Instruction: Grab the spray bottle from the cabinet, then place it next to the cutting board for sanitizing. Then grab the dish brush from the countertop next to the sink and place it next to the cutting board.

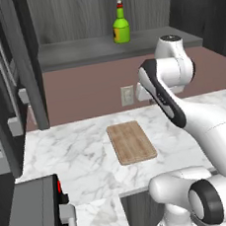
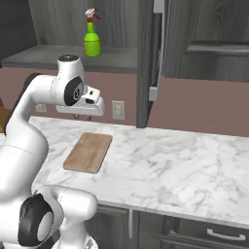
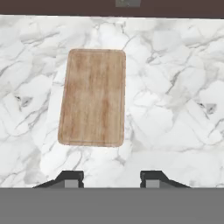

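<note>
- Spray bottle [image 1: 121,25] stands upright on the cabinet's [image 2: 146,58] grey shelf [image 1: 78,52], about midway between its front and back edges.
- Cutting board [image 3: 93,97] lies flat mid-countertop [image 2: 185,165], well clear of the edges.
- Gripper [image 3: 111,177] hangs above the board, jaws parted, grasping nothing.

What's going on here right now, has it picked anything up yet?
Nothing picked up yet. The hand hangs above the countertop, pointing down, jaws apart with nothing between them. The cutting board lies flat on the marble just below and ahead of it. The spray bottle stands upright on the shelf of the cabinet, untouched, well above and behind the hand.
</note>
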